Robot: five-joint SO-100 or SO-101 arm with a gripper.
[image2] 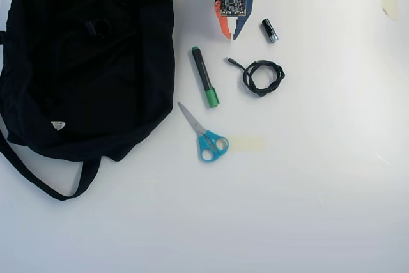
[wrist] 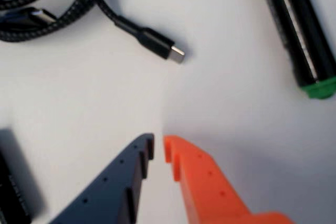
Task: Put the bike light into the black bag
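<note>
The black bag (image2: 89,68) lies floppy at the left of the overhead view, with its strap (image2: 38,180) trailing below and a white triangular label (image2: 58,125). A small black boxy shape with a round loop, seemingly the bike light (image2: 97,27), lies on the bag's upper middle and is hard to make out against the fabric. My gripper (image2: 231,32) is at the top centre, right of the bag. In the wrist view the gripper (wrist: 159,148) has its blue and orange fingers nearly together and holds nothing, above bare white table.
A green-capped marker (image2: 204,76) (wrist: 304,35), blue scissors (image2: 208,135), a coiled black cable (image2: 262,76) with its plug (wrist: 157,43) and a short black-and-silver cylinder (image2: 269,31) lie near the gripper. A tape strip (image2: 248,143) is stuck beside the scissors.
</note>
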